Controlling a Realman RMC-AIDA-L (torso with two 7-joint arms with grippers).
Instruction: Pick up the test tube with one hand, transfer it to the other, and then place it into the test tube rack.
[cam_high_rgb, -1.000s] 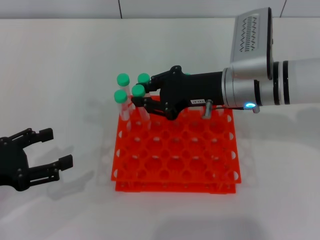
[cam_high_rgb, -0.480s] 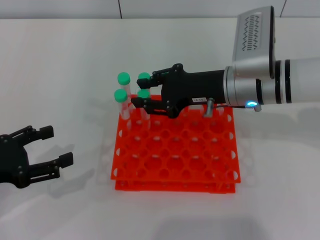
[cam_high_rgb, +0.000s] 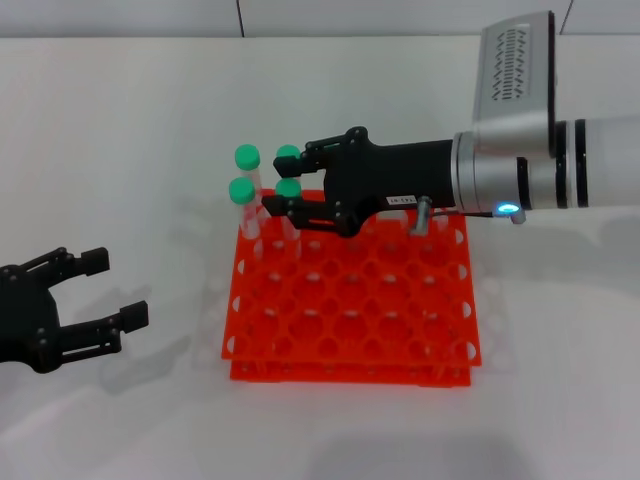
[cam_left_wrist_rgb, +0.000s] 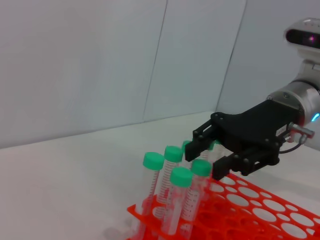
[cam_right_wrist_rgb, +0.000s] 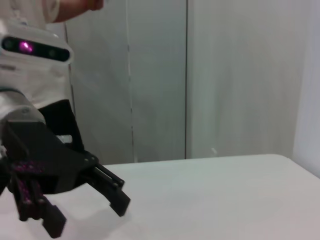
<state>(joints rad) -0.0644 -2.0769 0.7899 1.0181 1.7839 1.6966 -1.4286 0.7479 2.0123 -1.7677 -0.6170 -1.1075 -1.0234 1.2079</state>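
Note:
The orange-red test tube rack (cam_high_rgb: 352, 318) lies mid-table. Several green-capped test tubes stand upright in its far left corner. My right gripper (cam_high_rgb: 292, 178) is open, its fingers on either side of one test tube (cam_high_rgb: 289, 188) without closing on it; that tube stands in the rack. The left wrist view shows the same: the right gripper (cam_left_wrist_rgb: 205, 162) spread around that tube's cap (cam_left_wrist_rgb: 201, 168) above the rack (cam_left_wrist_rgb: 252, 201). My left gripper (cam_high_rgb: 112, 290) is open and empty, low over the table left of the rack. It also shows in the right wrist view (cam_right_wrist_rgb: 85, 212).
The white table (cam_high_rgb: 130, 130) runs out around the rack. A pale wall (cam_high_rgb: 330, 15) stands behind it. My right arm's silver forearm (cam_high_rgb: 560, 175) reaches over the rack's far right side.
My right gripper has opened a little around the tube. The tube now stands in the rack. The left gripper has barely moved.

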